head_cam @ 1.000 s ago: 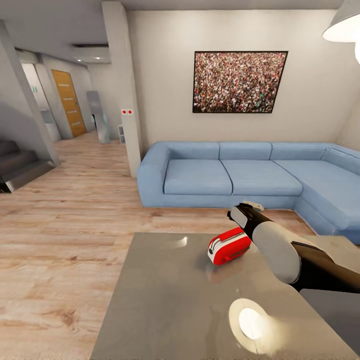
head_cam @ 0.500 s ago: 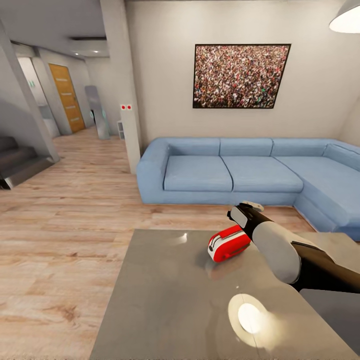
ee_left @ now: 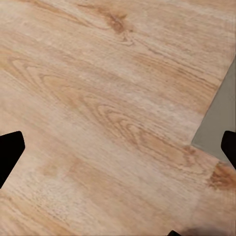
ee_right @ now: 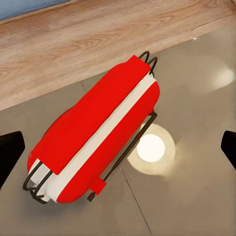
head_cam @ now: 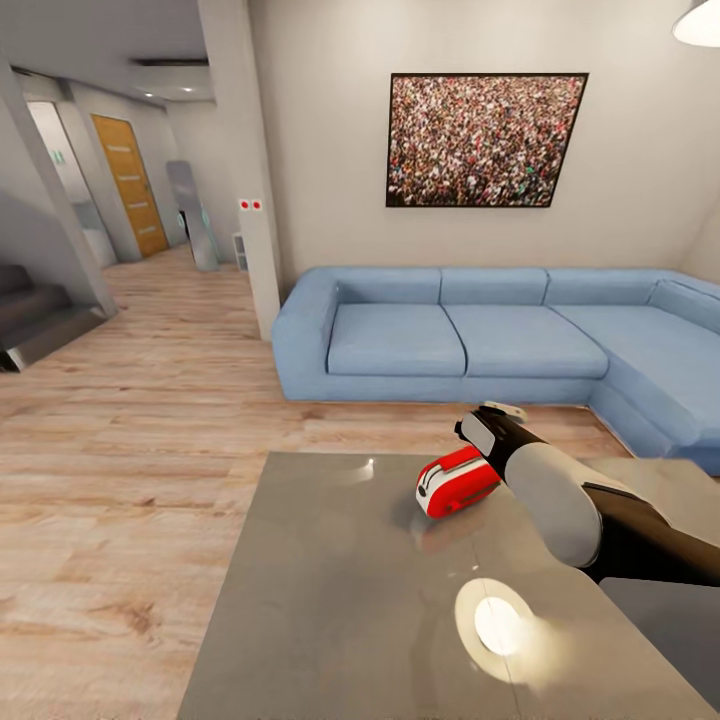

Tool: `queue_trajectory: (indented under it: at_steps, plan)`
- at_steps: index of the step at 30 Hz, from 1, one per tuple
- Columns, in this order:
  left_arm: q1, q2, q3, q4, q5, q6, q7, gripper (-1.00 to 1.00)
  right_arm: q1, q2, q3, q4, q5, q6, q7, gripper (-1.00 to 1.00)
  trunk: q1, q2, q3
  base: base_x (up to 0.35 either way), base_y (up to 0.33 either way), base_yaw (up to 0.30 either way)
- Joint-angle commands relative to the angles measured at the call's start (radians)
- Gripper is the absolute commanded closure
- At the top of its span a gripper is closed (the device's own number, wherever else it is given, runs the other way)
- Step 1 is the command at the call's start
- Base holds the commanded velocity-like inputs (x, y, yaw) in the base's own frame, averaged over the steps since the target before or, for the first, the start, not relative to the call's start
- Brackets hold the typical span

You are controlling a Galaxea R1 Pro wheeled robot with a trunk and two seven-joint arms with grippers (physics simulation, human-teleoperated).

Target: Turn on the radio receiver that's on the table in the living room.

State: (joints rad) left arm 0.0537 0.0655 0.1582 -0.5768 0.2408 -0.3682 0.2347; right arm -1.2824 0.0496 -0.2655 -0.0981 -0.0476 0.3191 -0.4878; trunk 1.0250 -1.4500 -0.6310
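Nearest in the head view, the right arm (head_cam: 560, 500) reaches over the table (head_cam: 330, 600) and hides its own gripper, whose dark fingertips (ee_right: 10, 152) stand wide apart at the edges of the right wrist view. The radio receiver (head_cam: 457, 483) lies on the table just beside that arm, its right end covered and its dial not visible. Farther back stands the blue sofa (head_cam: 450, 340), cut off at the right.

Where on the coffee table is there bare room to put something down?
The table is bare from its left edge to the radio receiver, and on the near side around the lamp reflection. The far right is crowded: the right arm hangs over the radio.
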Motion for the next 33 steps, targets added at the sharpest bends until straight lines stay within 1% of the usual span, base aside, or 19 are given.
queue_trajectory:
  at_steps: [1, 12, 16, 25, 27, 28, 29, 31, 33]
  plan:
    - [0.0, 0.001, 0.0, 0.0, 0.0, 0.0, 0.0, -1.0, 0.0, 0.0, 0.0, 0.0, 0.0, 0.0, 0.0, -1.0, 0.0, 0.0, -0.002, 0.0, 0.0, 0.0]
    - [0.0, 0.002, 0.001, 0.0, 0.0, 0.0, 0.0, -1.0, 0.0, -0.001, 0.0, 0.0, 0.0, 0.0, 0.0, -1.0, 0.0, 0.0, -0.019, 0.0, 0.0, 0.0]
    - [0.0, 0.003, 0.001, 0.001, 0.0, 0.0, 0.0, -1.0, 0.0, -0.007, -0.001, -0.001, -0.001, 0.0, 0.0, -1.0, 0.0, 0.0, -0.026, 0.0, 0.0, 0.0]
    - [0.0, 0.003, 0.001, 0.001, 0.0, 0.0, 0.0, -1.0, 0.0, -0.008, 0.001, -0.002, -0.001, -0.001, 0.007, -1.0, 0.0, 0.0, -0.04, 0.0, 0.0, 0.0]
    - [0.0, 0.003, 0.001, 0.001, 0.0, 0.0, 0.0, -1.0, 0.0, -0.008, 0.001, -0.001, -0.001, -0.002, 0.036, -1.0, 0.0, 0.0, -0.044, 0.0, 0.0, 0.0]
    - [0.0, 0.003, 0.001, 0.001, 0.0, 0.0, 0.0, -1.0, 0.0, -0.008, 0.001, 0.0, 0.001, -0.001, 0.069, -1.0, 0.0, 0.0, -0.045, 0.0, 0.0, 0.0]
    - [0.0, 0.003, 0.001, 0.0, 0.0, 0.0, 0.0, -1.0, 0.0, -0.008, 0.001, 0.0, 0.002, -0.001, 0.088, -1.0, 0.0, 0.0, -0.047, 0.0, 0.0, 0.0]
    - [0.0, 0.003, 0.001, 0.0, 0.0, 0.0, 0.0, -1.0, 0.0, -0.008, 0.002, 0.001, 0.005, 0.0, 0.159, -1.0, 0.0, 0.0, -0.05, 0.0, 0.0, 0.0]
    - [0.0, 0.003, 0.001, 0.0, 0.0, 0.0, 0.0, -1.0, 0.0, -0.008, 0.002, 0.002, 0.007, 0.0, 0.188, -1.0, 0.0, 0.0, -0.053, 0.0, 0.0, 0.0]
